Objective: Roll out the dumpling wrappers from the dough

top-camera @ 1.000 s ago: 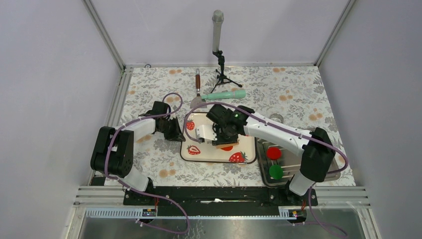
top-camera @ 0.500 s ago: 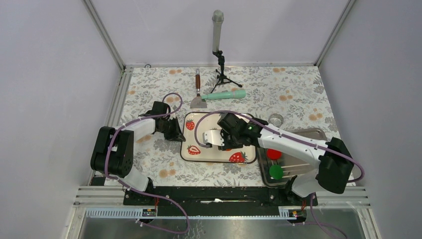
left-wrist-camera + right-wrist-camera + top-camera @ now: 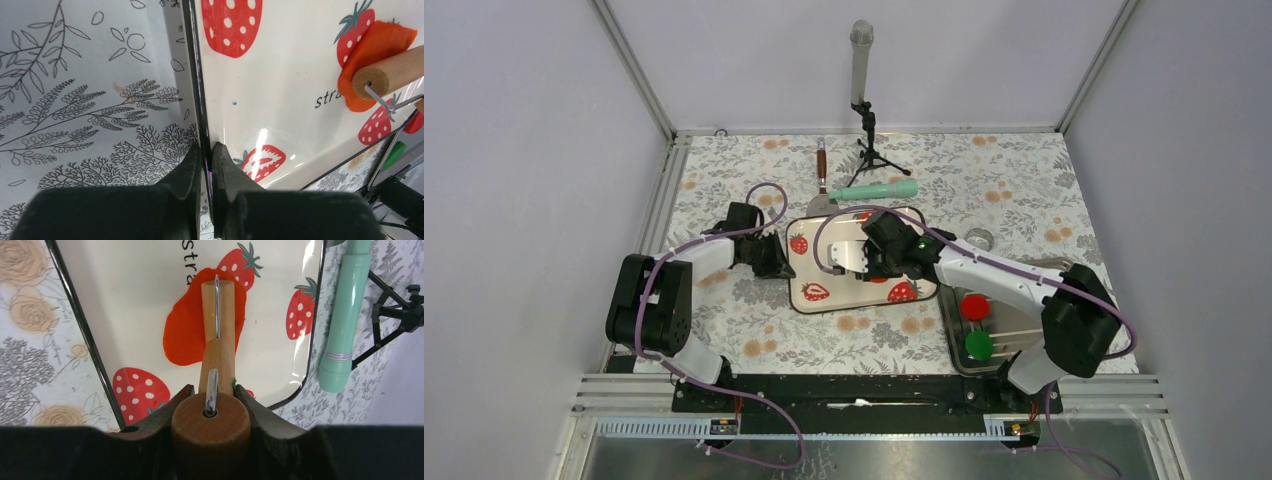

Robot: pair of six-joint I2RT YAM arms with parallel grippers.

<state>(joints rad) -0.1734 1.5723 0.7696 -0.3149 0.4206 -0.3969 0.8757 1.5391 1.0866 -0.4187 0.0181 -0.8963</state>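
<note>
You have the dough [image 3: 185,335] flattened into a ragged sheet on the tray [image 3: 280,85], your right gripper [image 3: 212,392] clamped on the roller [image 3: 226,310] lying over it and your left gripper [image 3: 206,150] pinching the tray's rim, but no clean round is cut from it yet.

we clamp the wooden roller [image 3: 218,352] in right gripper [image 3: 213,394] | roller rests on flattened dough [image 3: 182,335] | dough on strawberry tray [image 3: 127,300]

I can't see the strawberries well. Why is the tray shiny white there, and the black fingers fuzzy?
Left wrist view: light glares off the glossy strawberry tray; the left end effector sits too near the lens, so it blurs. Right wrist view: similar glare by the tray's right rim.
</note>
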